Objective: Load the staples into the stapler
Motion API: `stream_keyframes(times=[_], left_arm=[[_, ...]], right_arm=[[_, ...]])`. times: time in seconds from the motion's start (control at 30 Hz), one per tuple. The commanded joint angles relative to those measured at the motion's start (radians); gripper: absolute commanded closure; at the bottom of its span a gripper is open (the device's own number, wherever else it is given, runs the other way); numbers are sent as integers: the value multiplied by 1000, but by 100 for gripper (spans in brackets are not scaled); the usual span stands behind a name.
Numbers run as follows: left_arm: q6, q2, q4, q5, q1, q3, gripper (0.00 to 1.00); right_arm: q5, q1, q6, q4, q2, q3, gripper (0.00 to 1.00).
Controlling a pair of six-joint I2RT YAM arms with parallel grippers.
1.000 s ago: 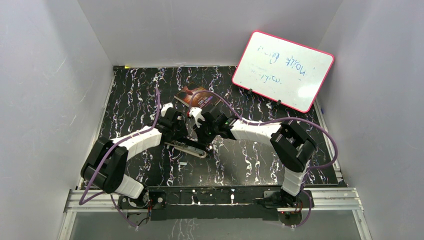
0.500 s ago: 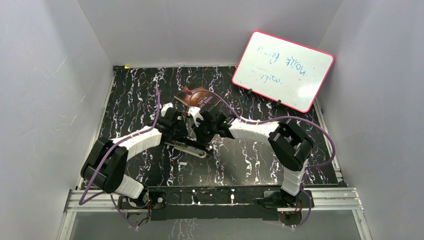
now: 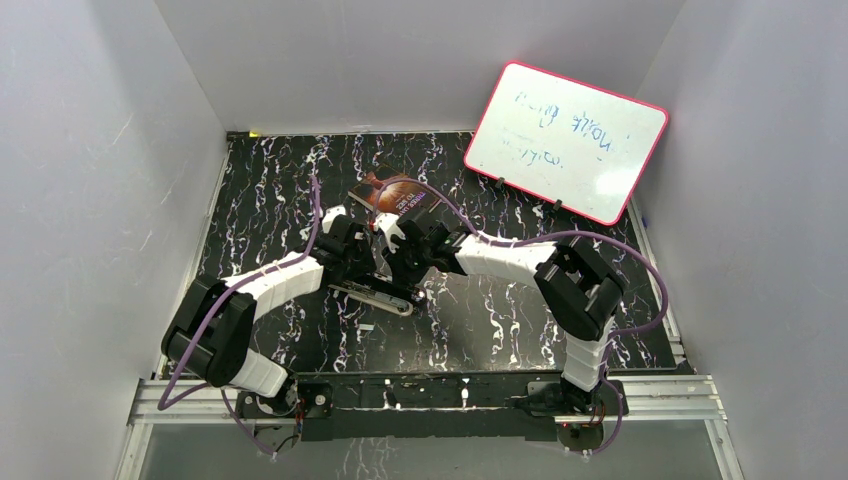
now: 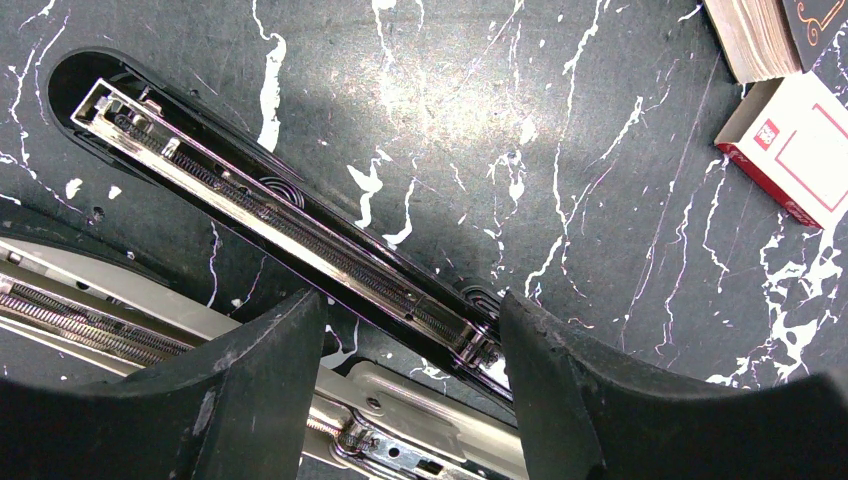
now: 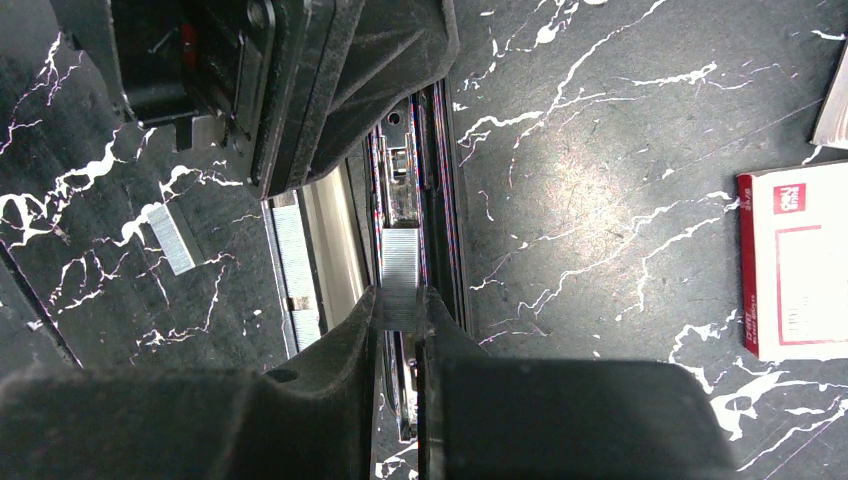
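The stapler [image 3: 375,293] lies folded open on the black marbled table. Its black base and bare magazine channel [image 4: 280,215] run diagonally through the left wrist view. My left gripper [image 4: 412,305] straddles the hinge end, its fingers [image 4: 560,380] against the stapler's sides, holding it. My right gripper [image 5: 400,310] is shut on a short silver-grey strip of staples [image 5: 400,265]. The strip is lined up along the magazine channel [image 5: 440,200], just above or in it. In the top view both grippers [image 3: 362,262] [image 3: 402,266] meet over the stapler.
The white-and-red staple box [image 5: 795,265] [image 4: 790,150] lies right of the stapler, beside a book [image 3: 395,195]. A loose staple strip [image 5: 172,238] rests on the table left of the stapler. A pink-framed whiteboard [image 3: 565,140] leans at the back right; grey walls stand on both sides.
The right arm has edged slightly left toward the stapler with the staple strip in its grip. The left arm and the stapler have stayed put.
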Motion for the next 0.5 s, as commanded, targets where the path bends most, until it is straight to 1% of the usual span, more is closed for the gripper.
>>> stream_keyframes(times=[0.0, 0.17, 0.47], left_arm=[[21, -33, -50, -20, 0, -10, 38], [21, -33, -51, -21, 0, -10, 38], [22, -32, -50, -18, 0, -10, 38]], right_arm=[[11, -1, -17, -83, 30, 15, 100], [9, 0, -17, -92, 33, 14, 97], [12, 0, -30, -136, 34, 25, 99]])
